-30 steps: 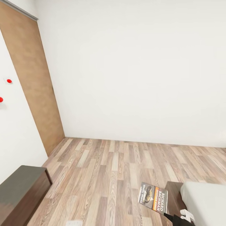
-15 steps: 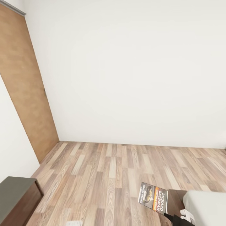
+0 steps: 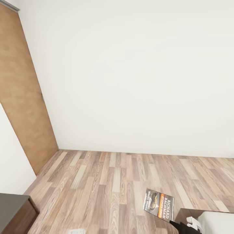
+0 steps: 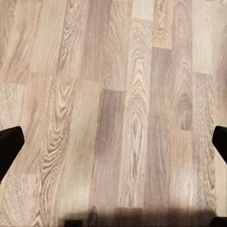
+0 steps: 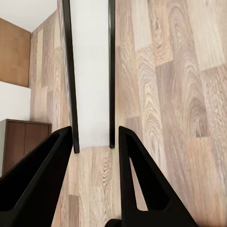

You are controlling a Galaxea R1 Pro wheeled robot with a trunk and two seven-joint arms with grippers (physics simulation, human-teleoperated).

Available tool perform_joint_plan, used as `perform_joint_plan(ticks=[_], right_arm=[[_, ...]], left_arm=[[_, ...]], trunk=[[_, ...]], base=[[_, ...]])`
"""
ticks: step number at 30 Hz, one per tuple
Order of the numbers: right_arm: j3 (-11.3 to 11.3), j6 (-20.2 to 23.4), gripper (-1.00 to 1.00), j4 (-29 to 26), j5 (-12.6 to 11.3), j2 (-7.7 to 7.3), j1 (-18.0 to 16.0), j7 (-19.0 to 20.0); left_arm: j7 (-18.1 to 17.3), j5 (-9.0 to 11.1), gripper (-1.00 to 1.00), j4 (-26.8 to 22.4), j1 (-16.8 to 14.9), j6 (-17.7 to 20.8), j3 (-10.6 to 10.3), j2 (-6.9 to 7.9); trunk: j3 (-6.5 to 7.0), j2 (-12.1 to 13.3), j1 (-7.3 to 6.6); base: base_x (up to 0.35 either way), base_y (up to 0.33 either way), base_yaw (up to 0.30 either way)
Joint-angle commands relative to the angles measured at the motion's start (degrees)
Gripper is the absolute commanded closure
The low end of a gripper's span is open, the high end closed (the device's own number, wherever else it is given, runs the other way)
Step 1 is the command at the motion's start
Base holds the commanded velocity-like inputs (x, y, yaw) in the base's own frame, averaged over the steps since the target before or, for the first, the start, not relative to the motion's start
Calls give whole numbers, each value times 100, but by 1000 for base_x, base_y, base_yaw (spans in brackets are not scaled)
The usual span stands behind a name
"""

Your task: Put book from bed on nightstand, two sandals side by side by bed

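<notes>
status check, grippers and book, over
Right gripper shut on book, held upright above floor. Left gripper open, holding nothing. Bed corner at lower right; path ahead open.

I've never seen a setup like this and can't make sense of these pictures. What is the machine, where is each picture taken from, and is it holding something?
These are simulator renders of a wheeled two-armed robot. The head camera looks down at a wood floor, a white wall, and the corner of a bed. The right gripper holds the book upright by its lower edge. The right wrist camera looks along the dark fingers at the book's page edge. In the left wrist camera, the left gripper is open over bare floor.
</notes>
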Motion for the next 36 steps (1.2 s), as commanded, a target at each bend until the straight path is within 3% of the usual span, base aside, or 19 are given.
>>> perform_joint_plan(ticks=[1,36], right_arm=[[-64,62,100,-3,-17,1,-5,25],[-66,62,100,-3,-17,1,-5,25]], left_arm=[[-13,59,-100,8,-6,-22,-43,2],[-13,61,-100,9,-6,-22,-43,2]], trunk=[[-10,-8,5],[-10,-8,5]], base=[[310,0,0],[309,0,-7]])
